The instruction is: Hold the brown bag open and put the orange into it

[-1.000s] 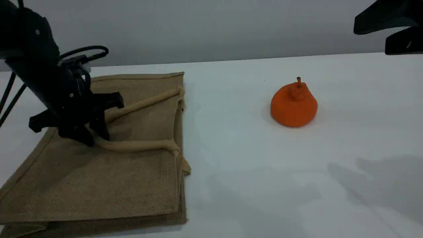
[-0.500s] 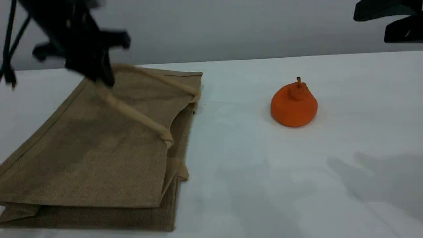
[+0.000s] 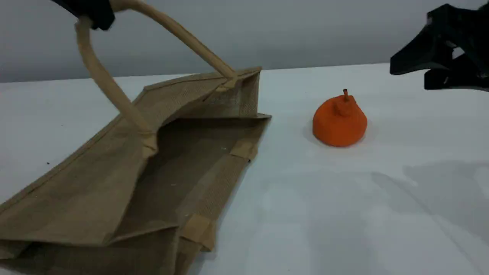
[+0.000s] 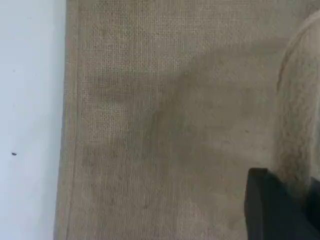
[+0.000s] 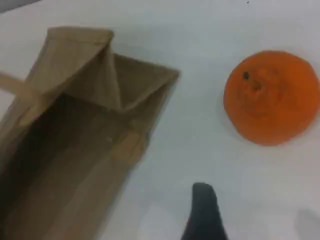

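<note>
The brown bag (image 3: 76, 191) lies on its side at the table's left, its mouth gaping toward the right. High at the top left, my left gripper (image 3: 94, 13) is shut on the bag's upper handle (image 3: 110, 88) and holds that side raised. In the left wrist view the handle (image 4: 300, 110) runs beside my dark fingertip (image 4: 270, 205) above the bag's weave (image 4: 150, 125). The orange (image 3: 339, 120) stands upright on the table, right of the bag's mouth. My right gripper (image 3: 408, 78) hangs open above and right of it. From the right wrist I see the orange (image 5: 272, 97) and the open bag (image 5: 75, 140).
The white table (image 3: 344, 210) stretches wide to the right and front of the orange. A grey wall backs the table. The bag's lower handle is hidden.
My left gripper closed on the handle and rose almost straight up, pulling the bag's upper side up so the mouth opened. The right gripper dropped lower and came in leftward.
</note>
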{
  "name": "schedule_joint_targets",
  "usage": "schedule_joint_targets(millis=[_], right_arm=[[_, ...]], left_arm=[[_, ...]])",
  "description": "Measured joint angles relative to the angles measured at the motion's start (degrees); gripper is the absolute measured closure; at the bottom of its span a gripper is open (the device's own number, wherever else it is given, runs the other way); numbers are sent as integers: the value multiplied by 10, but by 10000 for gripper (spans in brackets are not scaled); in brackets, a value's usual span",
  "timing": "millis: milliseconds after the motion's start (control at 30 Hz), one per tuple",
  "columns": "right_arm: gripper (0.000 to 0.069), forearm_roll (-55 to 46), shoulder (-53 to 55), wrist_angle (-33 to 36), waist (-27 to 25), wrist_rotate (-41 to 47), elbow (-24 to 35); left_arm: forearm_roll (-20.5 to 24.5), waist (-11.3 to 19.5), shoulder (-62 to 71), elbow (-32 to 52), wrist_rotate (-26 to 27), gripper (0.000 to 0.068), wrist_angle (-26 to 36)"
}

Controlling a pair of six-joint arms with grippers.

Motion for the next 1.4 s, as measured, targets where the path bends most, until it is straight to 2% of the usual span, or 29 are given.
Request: schedule_joint_targets(millis=[300, 467, 667, 867, 1000, 1400], right_arm=[[246, 0, 56, -1, 0, 0, -40], [246, 0, 103, -1, 0, 1, -76], [246, 0, 160, -13, 32, 1, -120], [246, 0, 195, -73, 83, -1, -169], [246, 0, 197, -111, 89, -7, -190], [246, 0, 251, -103, 91, -12, -244]], left_arm=[[-8, 0, -63, -3, 10, 601, 28], [-23, 0, -68, -32, 19, 601, 48], [-37, -1, -67, -47, 20, 601, 51], [-41, -6, -67, -47, 29, 601, 52], [-40, -6, -67, -47, 29, 601, 52], [-40, -6, -66, -47, 29, 601, 47]])
